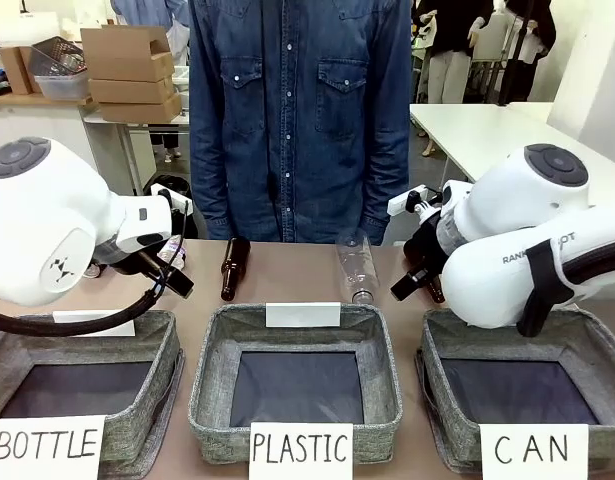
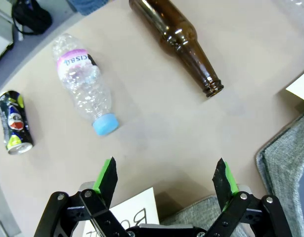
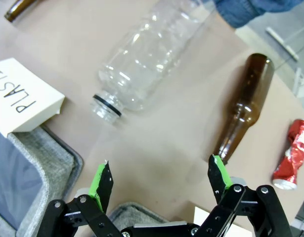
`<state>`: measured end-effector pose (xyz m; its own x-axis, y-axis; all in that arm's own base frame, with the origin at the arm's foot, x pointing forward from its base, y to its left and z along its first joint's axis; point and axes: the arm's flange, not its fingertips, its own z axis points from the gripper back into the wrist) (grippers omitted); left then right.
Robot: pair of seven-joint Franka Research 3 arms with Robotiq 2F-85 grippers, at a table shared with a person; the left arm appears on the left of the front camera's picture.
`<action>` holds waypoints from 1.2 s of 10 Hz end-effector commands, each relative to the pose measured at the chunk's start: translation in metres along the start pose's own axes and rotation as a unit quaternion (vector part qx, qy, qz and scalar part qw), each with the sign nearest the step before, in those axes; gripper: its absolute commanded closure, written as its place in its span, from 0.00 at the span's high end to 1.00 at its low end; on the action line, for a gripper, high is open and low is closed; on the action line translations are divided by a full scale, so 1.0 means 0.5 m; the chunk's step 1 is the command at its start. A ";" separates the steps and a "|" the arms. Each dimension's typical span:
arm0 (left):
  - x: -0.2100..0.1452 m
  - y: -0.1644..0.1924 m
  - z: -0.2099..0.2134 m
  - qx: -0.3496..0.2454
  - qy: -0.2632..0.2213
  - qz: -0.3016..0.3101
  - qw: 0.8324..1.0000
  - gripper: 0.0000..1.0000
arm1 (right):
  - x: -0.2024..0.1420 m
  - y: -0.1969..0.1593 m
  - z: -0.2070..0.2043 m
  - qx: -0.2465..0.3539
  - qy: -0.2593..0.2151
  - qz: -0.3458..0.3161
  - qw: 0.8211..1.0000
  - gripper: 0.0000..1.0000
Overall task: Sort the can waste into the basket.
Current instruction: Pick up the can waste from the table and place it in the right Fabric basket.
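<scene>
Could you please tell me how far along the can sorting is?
Nothing done yet: the CAN basket shows no can on its visible bottom. Nothing in hand: left gripper and right gripper are open, empty. Remaining: dark can and red can lie on the table.

Shiny red can (image 3: 292,155), silver end. Blk-silver w/ green, yellow, red marks on dark can (image 2: 14,123). Grey fabric, dark bottom, white sign w/ blk letters on CAN basket (image 1: 449,425); same on PLASTIC basket (image 1: 212,385) & BOTTLE basket (image 1: 159,375). Glossy brown glass bottle (image 2: 179,42). Blue cap, pink-blk label on clear plastic bottle (image 2: 85,91). Tan-brown tabletop (image 1: 297,270). Blk w/ green pads: left gripper (image 2: 165,162), right gripper (image 3: 159,162). Dark blue denim shirt (image 1: 297,120) w/ pale stitching.
</scene>
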<state>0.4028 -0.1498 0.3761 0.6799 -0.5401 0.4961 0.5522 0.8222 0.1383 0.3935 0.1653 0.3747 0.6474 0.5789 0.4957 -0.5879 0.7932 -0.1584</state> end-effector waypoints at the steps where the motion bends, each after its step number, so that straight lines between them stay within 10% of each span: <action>1: -0.011 0.012 0.155 0.033 0.004 -0.027 0.999 1.00 | 0.012 -0.032 0.126 -0.007 0.003 0.013 1.000 1.00; 4: -0.100 -0.041 0.449 0.068 -0.008 -0.022 0.997 1.00 | -0.049 -0.046 0.422 0.007 -0.005 -0.057 0.998 1.00; 6: -0.095 -0.088 0.418 0.058 -0.068 -0.115 0.989 1.00 | -0.008 -0.044 0.312 0.021 0.011 -0.040 0.999 1.00; 7: -0.010 -0.014 0.457 0.053 -0.014 -0.030 0.998 1.00 | -0.008 -0.044 0.312 0.021 0.011 -0.040 0.999 1.00; 9: -0.016 -0.043 0.506 -0.032 -0.026 -0.101 0.994 1.00 | -0.037 -0.045 0.428 0.061 0.003 -0.053 0.997 1.00; 10: -0.032 -0.006 0.509 -0.134 0.010 -0.075 0.988 1.00 | -0.050 -0.078 0.439 0.164 -0.001 -0.096 0.982 1.00; 12: -0.100 0.106 0.466 -0.347 0.043 0.008 0.937 1.00 | -0.094 -0.179 0.483 0.384 0.010 -0.316 0.868 1.00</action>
<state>0.2766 -0.0742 0.5590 0.5758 -0.6160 0.5376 0.7821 0.6066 -0.1425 0.2935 0.0519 0.5578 0.7984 0.3533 0.4876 -0.5523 0.7522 0.3593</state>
